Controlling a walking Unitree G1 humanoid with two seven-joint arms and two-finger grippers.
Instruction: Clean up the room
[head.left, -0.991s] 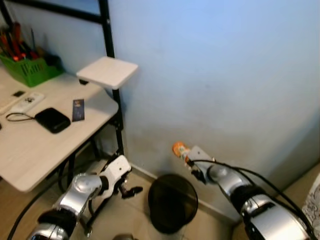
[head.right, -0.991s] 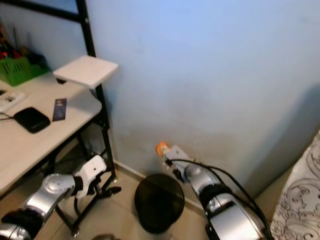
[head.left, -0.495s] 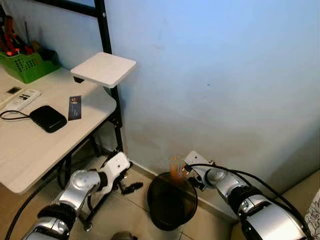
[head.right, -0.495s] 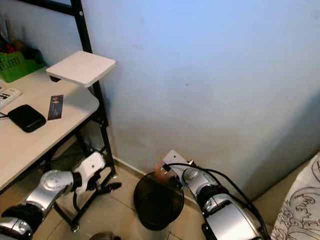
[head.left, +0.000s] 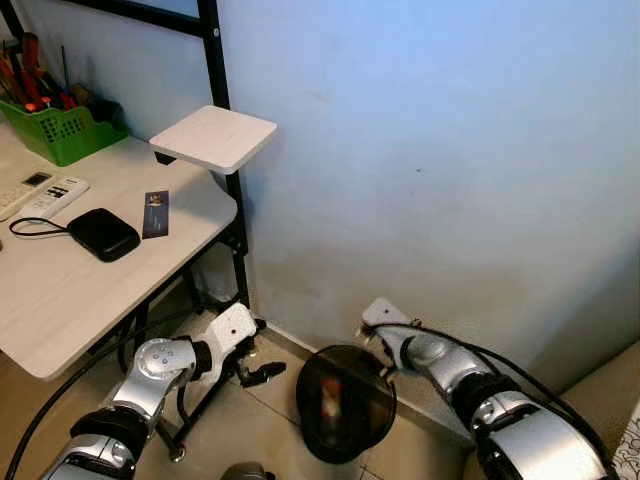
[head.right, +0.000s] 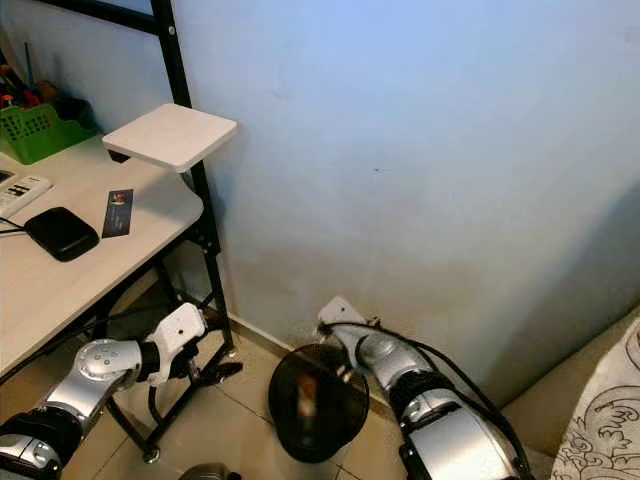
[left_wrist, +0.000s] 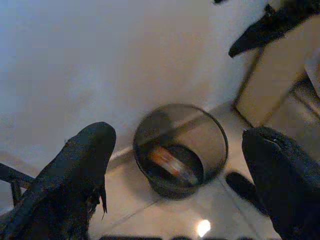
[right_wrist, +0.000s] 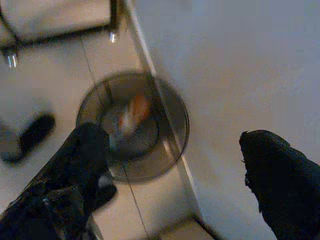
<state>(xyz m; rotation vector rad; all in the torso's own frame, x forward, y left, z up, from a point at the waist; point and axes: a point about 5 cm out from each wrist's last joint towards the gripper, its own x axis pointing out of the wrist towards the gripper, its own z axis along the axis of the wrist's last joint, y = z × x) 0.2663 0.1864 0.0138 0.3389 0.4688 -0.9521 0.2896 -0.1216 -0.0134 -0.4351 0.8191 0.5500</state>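
The right gripper (right_wrist: 170, 165) hangs with its fingers spread wide and empty over the black mesh bin (head.left: 345, 402), and the orange item (left_wrist: 170, 162) it held a moment ago above the rim now lies at the bottom of that bin, so I judge this piece of the tidying done. The bin stands on the floor close against the blue wall (head.left: 450, 150), which leaves the arm little room on that side. The left gripper (left_wrist: 175, 165), also open and empty, hangs low beside the desk (head.left: 60, 300) and its black frame leg (head.left: 236, 250), with bare tiled floor between it and the bin.
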